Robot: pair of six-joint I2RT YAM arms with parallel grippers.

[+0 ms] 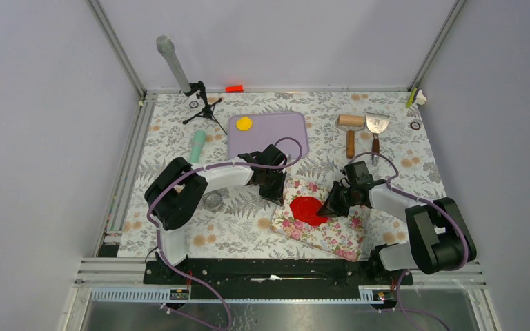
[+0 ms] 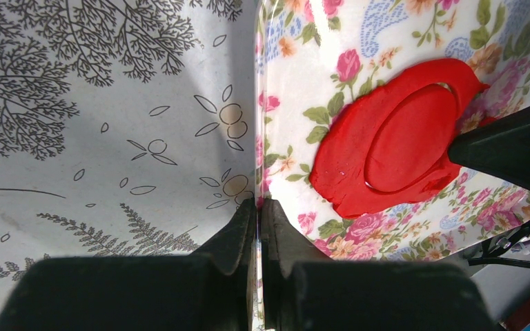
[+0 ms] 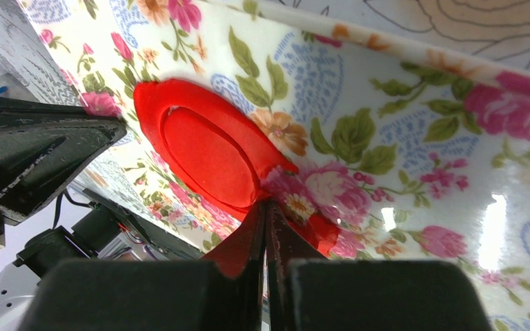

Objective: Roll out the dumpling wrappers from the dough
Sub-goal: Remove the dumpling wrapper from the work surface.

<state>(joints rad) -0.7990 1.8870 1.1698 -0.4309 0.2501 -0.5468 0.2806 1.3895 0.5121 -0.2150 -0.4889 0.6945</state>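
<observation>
A flat sheet of red dough (image 1: 308, 209) lies on a floral mat (image 1: 331, 231). A round red wrapper (image 2: 407, 138) is cut into its middle and still sits inside the ragged rim (image 3: 153, 103). My left gripper (image 2: 259, 203) is shut on the mat's left edge, just left of the dough. My right gripper (image 3: 266, 205) is shut with its tips against the dough's right rim; I cannot tell whether any dough is pinched between them. One right finger (image 2: 511, 148) shows in the left wrist view. A yellow wrapper (image 1: 244, 123) rests on the purple board (image 1: 279, 134).
A wooden rolling pin (image 1: 350, 128) and a scraper (image 1: 376, 127) lie at the back right. A teal cylinder (image 1: 198, 146) and a clear round cutter (image 1: 212, 201) sit to the left. A small tripod (image 1: 202, 105) and a red-orange block (image 1: 234, 88) stand at the back.
</observation>
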